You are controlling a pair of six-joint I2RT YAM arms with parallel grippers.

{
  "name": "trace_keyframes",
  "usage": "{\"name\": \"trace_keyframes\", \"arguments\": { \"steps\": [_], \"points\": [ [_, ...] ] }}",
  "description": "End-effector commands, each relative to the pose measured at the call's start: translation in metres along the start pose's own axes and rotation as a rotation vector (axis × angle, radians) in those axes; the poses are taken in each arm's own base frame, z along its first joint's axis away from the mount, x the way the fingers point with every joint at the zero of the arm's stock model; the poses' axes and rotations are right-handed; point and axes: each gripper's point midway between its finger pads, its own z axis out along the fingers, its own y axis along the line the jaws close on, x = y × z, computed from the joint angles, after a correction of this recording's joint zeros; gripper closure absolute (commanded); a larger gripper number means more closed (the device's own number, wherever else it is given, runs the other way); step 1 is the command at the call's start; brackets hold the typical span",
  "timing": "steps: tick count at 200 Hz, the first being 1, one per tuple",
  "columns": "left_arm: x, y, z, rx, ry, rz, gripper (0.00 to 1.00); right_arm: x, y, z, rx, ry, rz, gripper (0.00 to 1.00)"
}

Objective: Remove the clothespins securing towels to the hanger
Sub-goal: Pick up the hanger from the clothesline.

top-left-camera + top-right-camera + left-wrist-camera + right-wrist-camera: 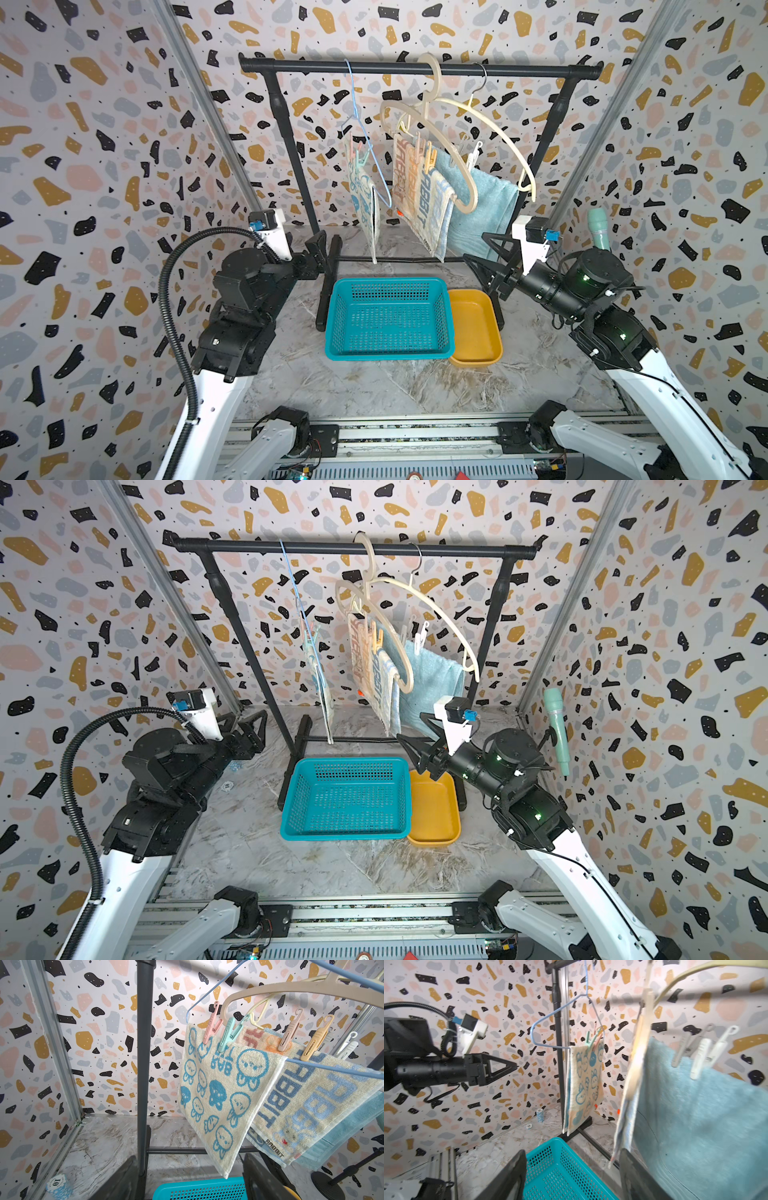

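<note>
Three towels hang from a black rack (415,68). The cream towel with blue animals (218,1093) hangs on a blue wire hanger (365,137), held by a pink clothespin (212,1024) and a mint one (228,1034). The striped RABBIT towel (311,1101) hangs on a cream hanger (457,145) under pink (289,1030) and orange (316,1039) pins. White pins (702,1053) hold the light-blue towel (695,1115). My left gripper (324,249) is open beside the rack's left post. My right gripper (476,247) is open in front of the blue towel. Neither touches anything.
A teal perforated basket (388,282) and a yellow tray (473,328) sit side by side on the marble table in front of the rack's base. A stack of blue poker chips (59,1185) stands near the left wall. A mint-green microphone sits on a black stand near the right wall.
</note>
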Motion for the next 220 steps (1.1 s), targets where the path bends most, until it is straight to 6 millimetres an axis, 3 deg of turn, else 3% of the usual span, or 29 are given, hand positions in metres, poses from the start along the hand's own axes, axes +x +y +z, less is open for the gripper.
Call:
{"name": "trace_keyframes", "arguments": {
  "steps": [1,43,68,101,140,220],
  "points": [
    [-0.01,0.002,-0.005,-0.029,0.025,0.008,0.21,-0.017,0.02,0.008,-0.036,-0.002,-0.041,0.3],
    [-0.033,0.01,-0.011,-0.103,0.017,0.02,0.21,-0.04,0.071,0.045,-0.126,-0.025,-0.106,0.29],
    [-0.038,0.015,-0.011,-0.142,0.046,0.039,0.21,-0.054,0.088,0.074,-0.134,-0.039,-0.111,0.26],
    [-0.04,0.019,-0.011,-0.173,0.071,0.064,0.2,-0.076,0.074,0.101,-0.028,-0.095,-0.052,0.24],
    [-0.037,0.014,-0.008,-0.146,0.088,0.072,0.2,-0.092,0.078,0.131,-0.03,-0.134,-0.035,0.24],
    [-0.04,0.01,-0.017,-0.117,0.067,0.07,0.21,-0.098,0.06,0.19,0.124,-0.163,-0.029,0.27]
  ]
}}
